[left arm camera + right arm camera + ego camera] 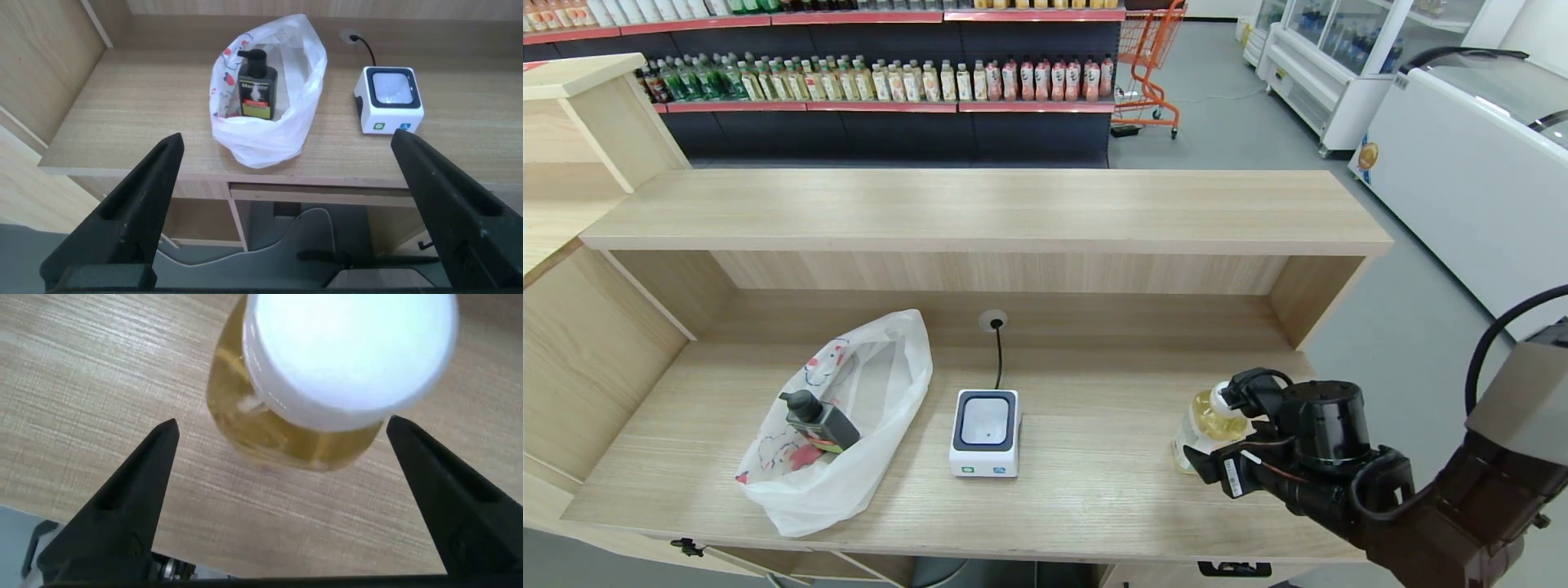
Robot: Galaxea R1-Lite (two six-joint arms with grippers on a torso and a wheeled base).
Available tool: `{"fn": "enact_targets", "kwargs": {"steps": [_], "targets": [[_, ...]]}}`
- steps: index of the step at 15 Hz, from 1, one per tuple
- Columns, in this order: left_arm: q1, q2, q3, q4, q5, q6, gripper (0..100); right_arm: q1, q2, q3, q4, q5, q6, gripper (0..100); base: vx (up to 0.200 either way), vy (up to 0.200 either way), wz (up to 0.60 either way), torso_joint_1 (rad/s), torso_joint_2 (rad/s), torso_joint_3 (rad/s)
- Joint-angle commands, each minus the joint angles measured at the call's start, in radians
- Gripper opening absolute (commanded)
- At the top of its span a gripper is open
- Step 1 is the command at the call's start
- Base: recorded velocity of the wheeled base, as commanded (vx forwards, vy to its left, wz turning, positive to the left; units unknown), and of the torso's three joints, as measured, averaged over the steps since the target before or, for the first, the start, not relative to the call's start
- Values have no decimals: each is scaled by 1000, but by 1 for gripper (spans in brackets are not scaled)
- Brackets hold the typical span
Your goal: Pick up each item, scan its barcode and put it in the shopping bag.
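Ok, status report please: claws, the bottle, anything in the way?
Right claw open at the yellow bottle, no grip yet. Left claw open, empty. Black pump bottle lies in the bag. Nothing between bottle and scanner.

1. Bare counter (1094,490) between scanner (985,431) and yellow-liquid bottle (1207,420): wide, open from above and from the near edge.
2. Gap between shopping bag (849,457) and scanner: narrow, free, the two sit apart.
3. Upper shelf (988,208) overhangs the counter's back; side walls (605,351) close both rear corners.
4. Scanner cable (998,355) crosses the rear strip to a hole in the counter.
5. Pump bottle (819,420) fills the middle of the bag's mouth.
6. Right gripper (282,429): fingers spread, bottle between them, clear gap on the left only.
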Motion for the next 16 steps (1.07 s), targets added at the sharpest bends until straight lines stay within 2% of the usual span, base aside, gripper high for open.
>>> {"fn": "enact_targets", "kwargs": {"steps": [1, 5, 12, 16], "targets": [[0, 0, 0, -1, 1, 0, 100, 1, 48, -23, -25, 0, -22, 100, 0, 0, 0, 0, 0, 0], [0, 0, 0, -1, 1, 0, 100, 0, 102, -39, -86, 0, -68, 100, 0, 0, 0, 0, 0, 0], [0, 1, 0, -1, 0, 0, 100, 3, 176, -110, -132, 5, -62, 100, 0, 0, 0, 0, 0, 0], [0, 0, 0, -1, 1, 0, 100, 1, 215, -135, -167, 46, -65, 100, 0, 0, 0, 0, 0, 0]]}}
